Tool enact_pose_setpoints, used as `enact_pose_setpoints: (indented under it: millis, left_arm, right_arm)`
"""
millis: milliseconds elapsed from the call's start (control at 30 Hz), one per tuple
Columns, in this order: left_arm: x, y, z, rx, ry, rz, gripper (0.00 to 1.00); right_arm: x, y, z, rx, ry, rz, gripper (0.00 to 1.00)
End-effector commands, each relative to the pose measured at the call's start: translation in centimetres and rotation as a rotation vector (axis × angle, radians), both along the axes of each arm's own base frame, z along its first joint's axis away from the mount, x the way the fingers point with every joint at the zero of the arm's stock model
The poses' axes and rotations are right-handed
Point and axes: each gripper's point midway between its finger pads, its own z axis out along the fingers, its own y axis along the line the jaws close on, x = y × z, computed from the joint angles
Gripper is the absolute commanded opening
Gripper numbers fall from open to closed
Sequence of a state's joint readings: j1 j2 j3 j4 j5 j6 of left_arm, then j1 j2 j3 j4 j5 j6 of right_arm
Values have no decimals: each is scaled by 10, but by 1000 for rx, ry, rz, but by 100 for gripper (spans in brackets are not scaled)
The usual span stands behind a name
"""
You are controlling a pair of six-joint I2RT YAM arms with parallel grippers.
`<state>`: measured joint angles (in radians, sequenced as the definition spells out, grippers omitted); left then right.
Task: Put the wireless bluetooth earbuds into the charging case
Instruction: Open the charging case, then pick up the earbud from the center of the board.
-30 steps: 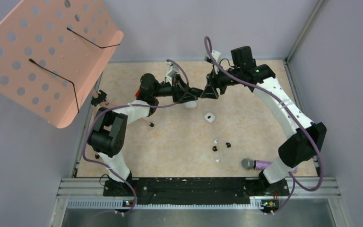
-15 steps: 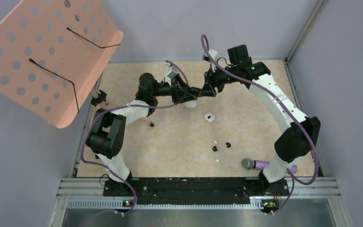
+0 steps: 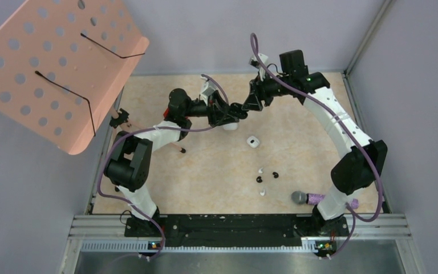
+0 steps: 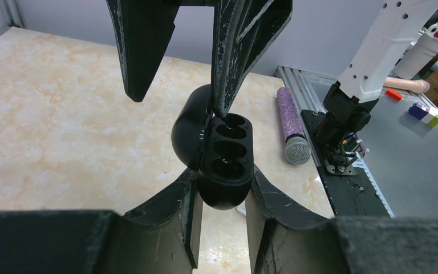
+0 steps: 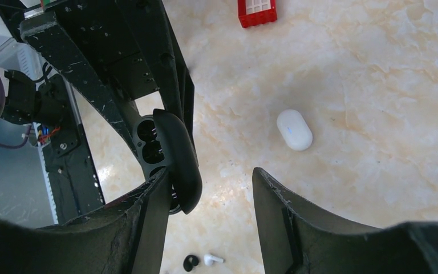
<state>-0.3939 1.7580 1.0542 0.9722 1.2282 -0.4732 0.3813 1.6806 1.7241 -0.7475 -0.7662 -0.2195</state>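
My left gripper (image 4: 222, 191) is shut on a black charging case (image 4: 226, 154), held above the table with its lid (image 4: 187, 130) swung open and its earbud wells empty. My right gripper (image 5: 208, 182) is open. One of its fingers (image 4: 242, 51) sits in the gap between lid and base, and the lid (image 5: 178, 160) lies just inside that finger. The two grippers meet at the back centre (image 3: 239, 109). Loose earbuds lie on the table: a white one (image 3: 260, 169), two black ones (image 3: 275, 174) (image 3: 259, 179) and another white one (image 3: 263, 192).
A small white case (image 3: 253, 141) lies near the table's middle, and a closed white case (image 5: 294, 129) sits below the grippers. The purple glitter microphone (image 3: 308, 198) lies by the right arm's base. A pink perforated stand (image 3: 51, 68) overhangs the left. A red block (image 5: 257, 11) sits beyond.
My right gripper has shifted slightly back against the held case, and its jaws have narrowed a little. The left gripper and the case have stayed in place.
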Motion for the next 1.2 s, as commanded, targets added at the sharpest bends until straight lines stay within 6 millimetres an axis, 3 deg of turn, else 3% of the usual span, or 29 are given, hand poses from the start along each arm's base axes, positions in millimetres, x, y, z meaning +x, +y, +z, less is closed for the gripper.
enact_pose_setpoints:
  millis: [0, 167, 300, 433, 500, 633, 733, 800, 967, 1167]
  left_arm:
    - [-4, 0, 15, -29, -43, 12, 0]
    - [16, 2, 7, -29, 58, 123, 0]
    - [25, 7, 4, -28, 111, 160, 0]
    - [28, 13, 2, -23, 146, 173, 0]
    - [29, 16, 2, -22, 168, 179, 0]
    - [34, 25, 2, -26, 210, 211, 0]
    - [38, 31, 3, -33, 240, 245, 0]
    - [39, 34, 3, -34, 248, 260, 0]
    - [42, 38, -2, -32, 276, 290, 0]
    - [44, 44, -2, -34, 280, 312, 0]
  right_arm:
    - [4, 4, 30, 63, -56, 18, 54]
    - [-18, 3, 70, 116, -99, 71, 57]
    - [-37, -13, 66, 61, -123, 51, 57]
    - [-48, -40, 26, -52, -131, -5, 56]
    - [-59, -55, -11, -141, -114, 0, 53]
    - [-88, -82, -69, -302, -94, 90, 43]
    - [-107, -104, -109, -436, -55, 134, 29]
    - [-114, -116, -132, -517, -36, 122, 26]
    - [-119, -128, -172, -599, 146, -16, 20]
    - [-128, -120, -191, -559, 354, -159, 18]
